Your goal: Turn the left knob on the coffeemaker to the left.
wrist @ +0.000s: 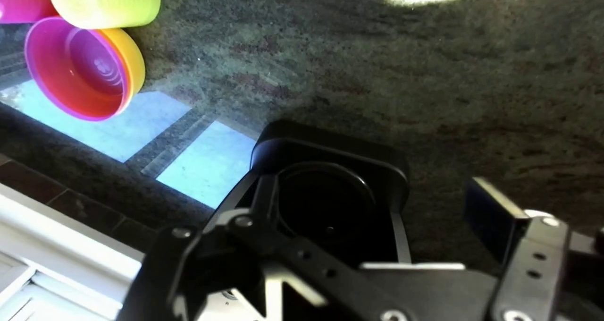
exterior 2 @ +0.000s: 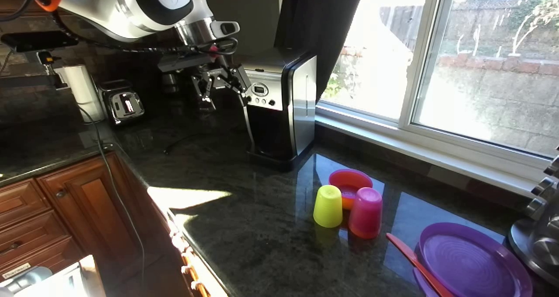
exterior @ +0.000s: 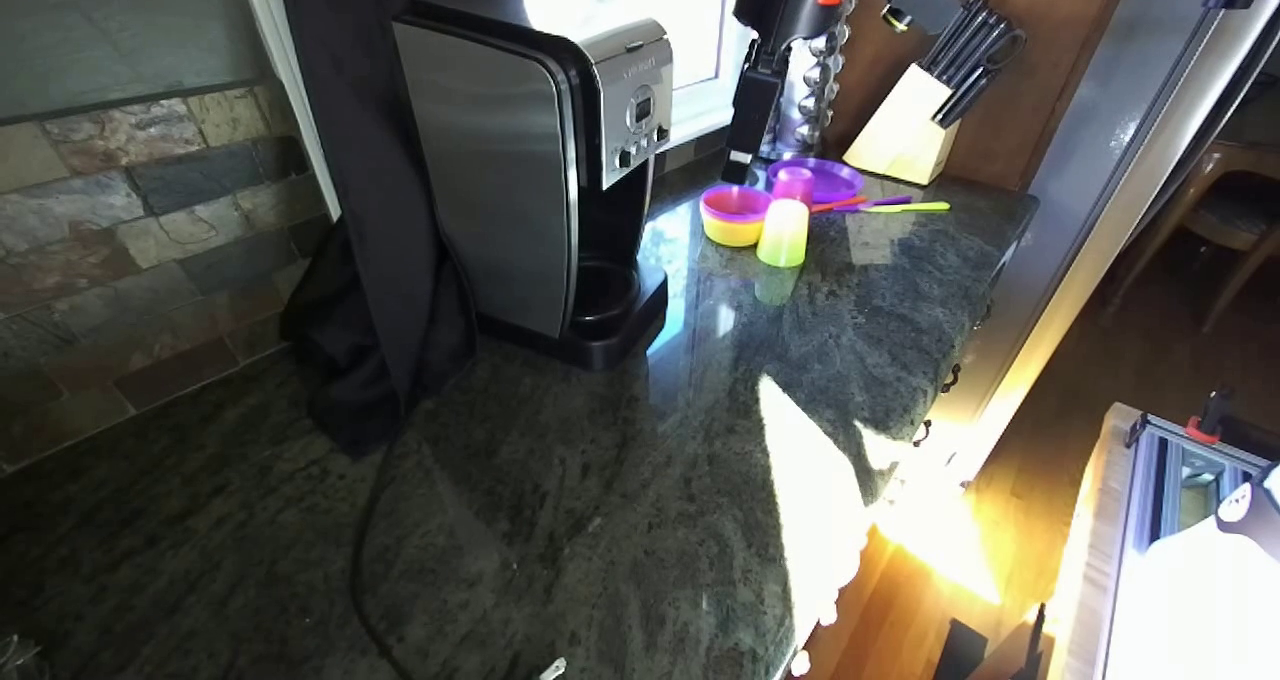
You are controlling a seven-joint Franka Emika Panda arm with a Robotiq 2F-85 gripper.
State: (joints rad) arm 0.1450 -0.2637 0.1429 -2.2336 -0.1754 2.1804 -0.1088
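Gripper (exterior 2: 226, 103): spread wide, empty; upper left of centre in an exterior view
Coffeemaker (exterior 2: 286, 109): upper centre, same frame

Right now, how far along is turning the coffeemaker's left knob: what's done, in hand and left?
Done: the gripper is in front of the coffeemaker, jaws apart. In hand: apparently lining up; it grips nothing and, in an exterior view, stands clear of the left knob. Left: probably closing on the knob and turning it left; its setting is too small to read, so no turn can be confirmed.
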